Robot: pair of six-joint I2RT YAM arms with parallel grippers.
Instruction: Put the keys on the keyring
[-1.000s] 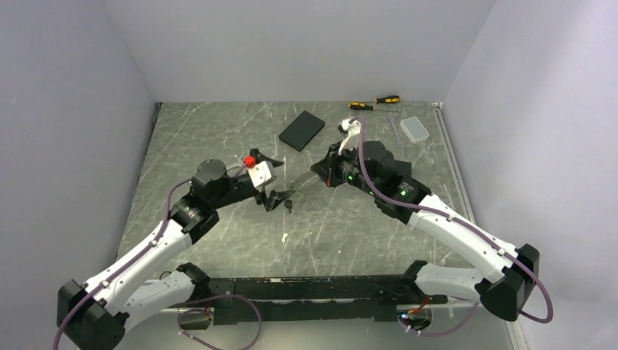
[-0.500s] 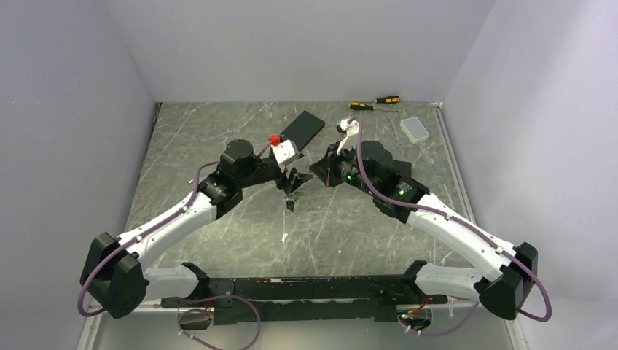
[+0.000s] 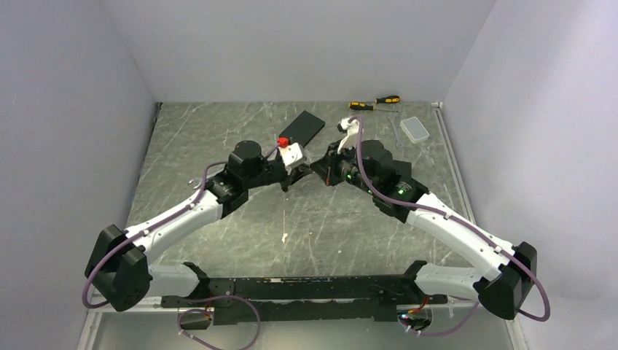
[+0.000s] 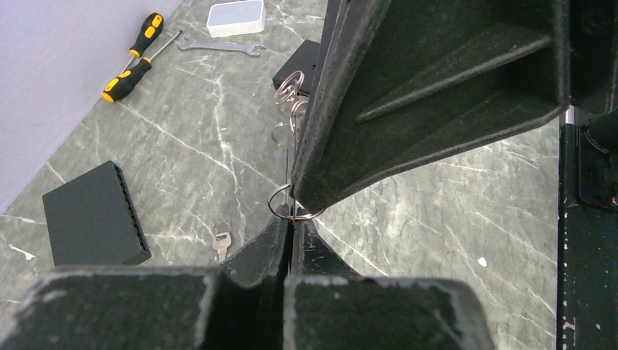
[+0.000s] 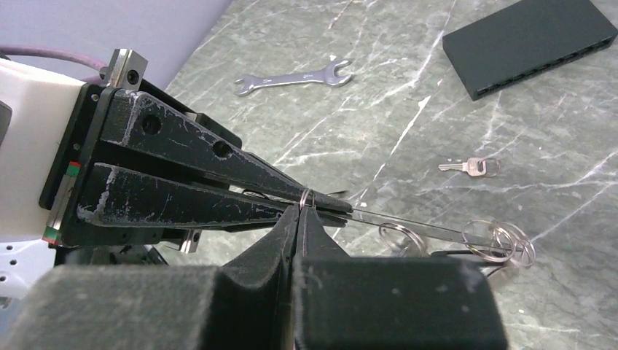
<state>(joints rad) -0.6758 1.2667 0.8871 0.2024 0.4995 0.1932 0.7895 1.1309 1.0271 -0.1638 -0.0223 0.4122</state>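
Note:
The keyring shows edge-on as a thin silver wire (image 5: 437, 227), with small split rings (image 5: 503, 242) strung along it. Both grippers meet tip to tip above the table's middle. My right gripper (image 5: 300, 210) is shut on the wire's end, and a small ring (image 5: 307, 197) sits just at its tips. My left gripper (image 4: 291, 219) is shut on the same wire (image 4: 291, 157) right beside it. In the top view the left gripper (image 3: 302, 176) touches the right gripper (image 3: 315, 172). One loose silver key (image 4: 221, 238) lies flat on the table. Any keys hanging from the rings are hidden.
A black box (image 3: 302, 130) lies just behind the grippers. Two yellow-handled screwdrivers (image 3: 375, 103), a silver wrench (image 4: 218, 46) and a small white case (image 3: 416, 129) rest at the back right. Grey walls close in the marble table (image 3: 218, 131) on three sides.
My left arm swung right and back to the right gripper's tips, and its jaws went from open to shut on the wire. The right arm stayed still.

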